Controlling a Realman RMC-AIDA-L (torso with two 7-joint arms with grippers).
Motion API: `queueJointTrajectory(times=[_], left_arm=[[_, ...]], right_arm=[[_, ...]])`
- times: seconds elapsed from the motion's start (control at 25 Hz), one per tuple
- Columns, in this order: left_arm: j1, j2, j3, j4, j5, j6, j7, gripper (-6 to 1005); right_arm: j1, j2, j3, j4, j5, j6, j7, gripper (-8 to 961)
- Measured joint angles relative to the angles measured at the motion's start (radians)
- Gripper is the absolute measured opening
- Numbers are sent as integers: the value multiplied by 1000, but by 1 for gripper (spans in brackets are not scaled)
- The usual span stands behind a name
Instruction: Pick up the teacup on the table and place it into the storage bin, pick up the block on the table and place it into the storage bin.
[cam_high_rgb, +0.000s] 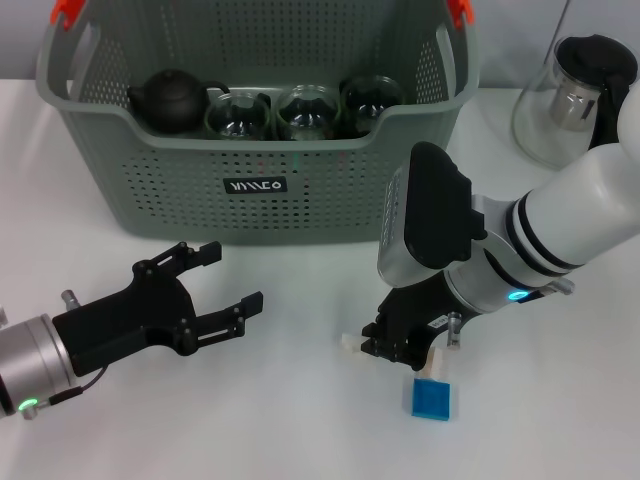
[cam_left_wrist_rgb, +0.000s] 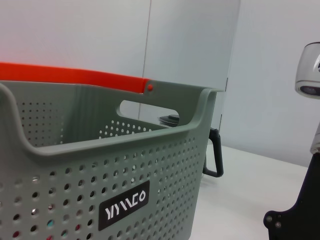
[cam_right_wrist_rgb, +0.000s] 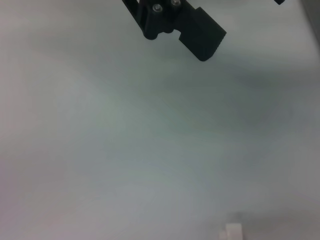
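The grey-green storage bin (cam_high_rgb: 250, 190) stands at the back of the white table, and it fills the left wrist view (cam_left_wrist_rgb: 75, 170). Three glass teacups (cam_high_rgb: 305, 110) stand inside it beside a dark teapot (cam_high_rgb: 170, 98). No teacup shows on the table. A blue block (cam_high_rgb: 432, 398) lies on the table at the front right. My right gripper (cam_high_rgb: 400, 345) hangs low just behind the block, nearly closed and holding a small white piece. My left gripper (cam_high_rgb: 225, 280) is open and empty at the front left, pointing toward the bin.
A glass pitcher (cam_high_rgb: 570, 100) with a black lid stands at the back right, and its black handle (cam_left_wrist_rgb: 215, 155) shows past the bin's corner. A small white piece (cam_high_rgb: 347, 342) is held in the right gripper; it also shows in the right wrist view (cam_right_wrist_rgb: 231, 231).
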Motion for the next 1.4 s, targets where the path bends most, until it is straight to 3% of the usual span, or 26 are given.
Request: queueJointTrajectory(times=[0.2,0.56,0.76,0.92,1.2,1.4], left_arm=[[1,0,0,0,0,-2,0,874],[0,0,0,0,-4,-4,0,874],[-2,0,0,0,-15,-4,0,874],[-7,0,0,0,-16,-3,0,874],[-15,-1,0,0,-19,-3,0,874],[-16,-1,1,-10,-27,-3,0,874]], right_arm=[[-22,-4,66,-55,0,-78,0,106],[-161,-8,516,-489,41,-411,37,107],[-142,-8,625,-621,165,-388,152,107],[-45,-7,613,-564,144,-271,245,107],[212,-7,525,-210,-162,28,332,106],[343,-7,503,13,-261,99,314,106]])
